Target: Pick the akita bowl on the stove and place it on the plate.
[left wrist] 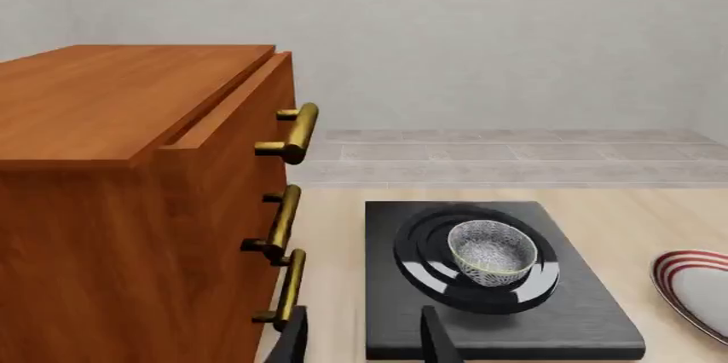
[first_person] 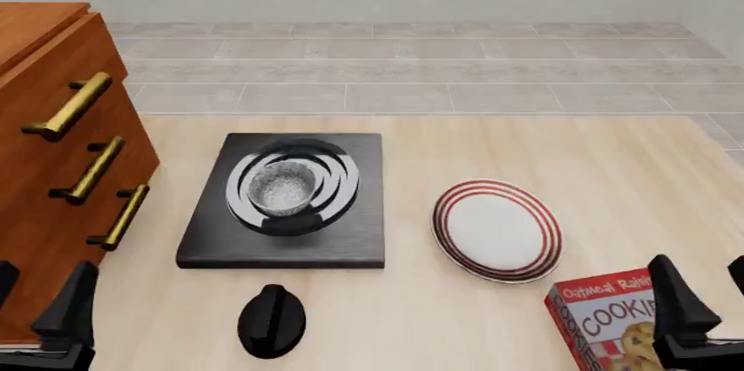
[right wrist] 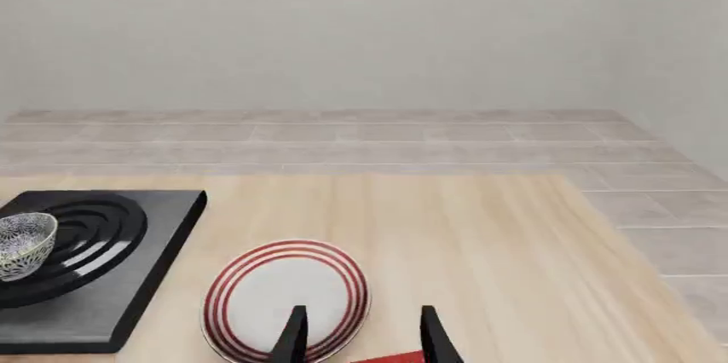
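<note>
Your left gripper (first_person: 41,314) and right gripper (first_person: 701,301) sit at the near edge of the counter (first_person: 605,179), both with fingers spread apart and holding nothing. Just ahead lie the black knob (first_person: 272,320) and a cookie box (first_person: 605,319). Farther forward, the akita bowl (first_person: 282,187) rests upright on the stove (first_person: 285,240), well ahead of both grippers. The plate (first_person: 497,230) lies beside the stove, ahead of your right gripper. 1 wooden drawer cabinet (first_person: 47,153) stands at the left.

Your front view cuts off the cookie box (first_person: 605,323) at the bottom edge; the cabinet (first_person: 58,162) runs off its left.
</note>
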